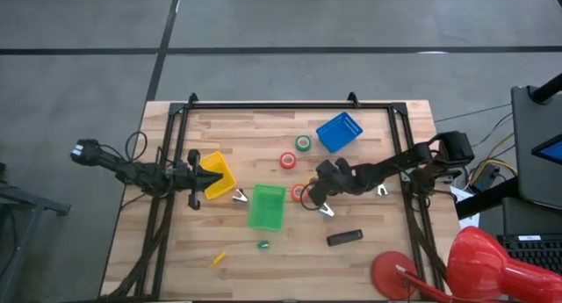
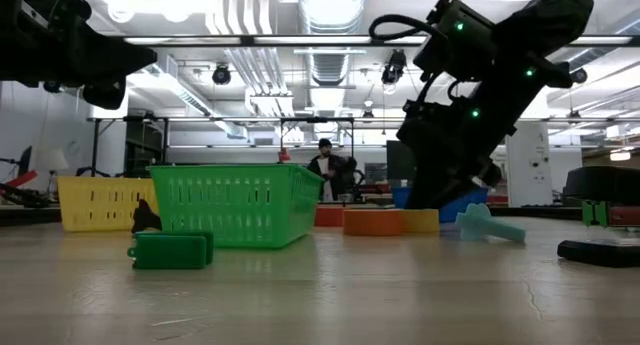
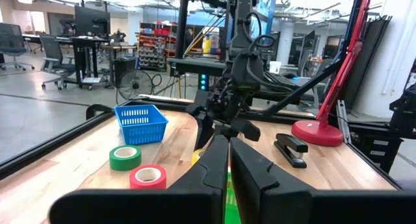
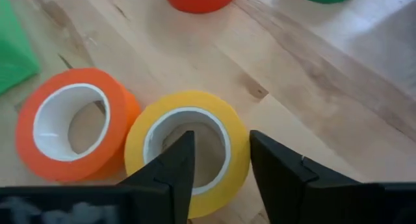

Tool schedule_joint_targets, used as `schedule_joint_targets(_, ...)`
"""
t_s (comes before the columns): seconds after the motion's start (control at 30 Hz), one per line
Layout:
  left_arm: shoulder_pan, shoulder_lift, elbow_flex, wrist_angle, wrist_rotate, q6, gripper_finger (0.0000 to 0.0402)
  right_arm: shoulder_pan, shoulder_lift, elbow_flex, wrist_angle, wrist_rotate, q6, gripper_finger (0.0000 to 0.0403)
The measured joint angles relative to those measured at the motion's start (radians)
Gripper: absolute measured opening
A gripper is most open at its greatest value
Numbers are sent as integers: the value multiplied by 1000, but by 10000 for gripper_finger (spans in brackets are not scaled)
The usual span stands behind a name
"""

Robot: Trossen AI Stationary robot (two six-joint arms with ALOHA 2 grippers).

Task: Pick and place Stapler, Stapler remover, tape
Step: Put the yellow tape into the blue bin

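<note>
My right gripper (image 4: 218,162) has its fingers parted, straddling the near wall of the yellow tape roll (image 4: 188,149) — orange roll (image 4: 68,123) touching beside it; left gripper's (image 3: 229,169) fingers clenched.

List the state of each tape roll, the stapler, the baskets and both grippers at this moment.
yellow tape roll: flat on the table, touching the orange one, right gripper open astride its wall.
orange tape roll: flat, free.
red tape roll: flat, free.
green tape roll: flat, free.
stapler: lying closed, untouched.
green basket: upright.
blue basket: upright.
yellow basket: upright.
left gripper: shut, by the yellow basket.
</note>
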State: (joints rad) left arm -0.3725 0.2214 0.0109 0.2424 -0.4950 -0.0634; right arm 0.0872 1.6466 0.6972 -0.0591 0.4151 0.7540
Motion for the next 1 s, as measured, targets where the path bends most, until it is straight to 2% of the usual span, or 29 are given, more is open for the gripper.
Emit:
schedule_joint_targets(0.23,0,0,0,0,0,0,19,0,-2,-1,-5,-9,-42,59)
schedule_joint_targets(0.37,0,0,0,0,0,0,21,0,-8,-2,-7,-9,-61,32)
schedule_joint_targets(0.57,0,0,0,-1,0,0,18,0,-70,-2,-19,-8,-85,35)
schedule_joint_targets(0.73,0,0,0,-1,0,0,21,-10,-186,-2,-49,8,-139,35)
schedule_joint_targets(1.0,0,0,0,-6,0,0,19,-160,-411,-2,-237,73,-215,36)
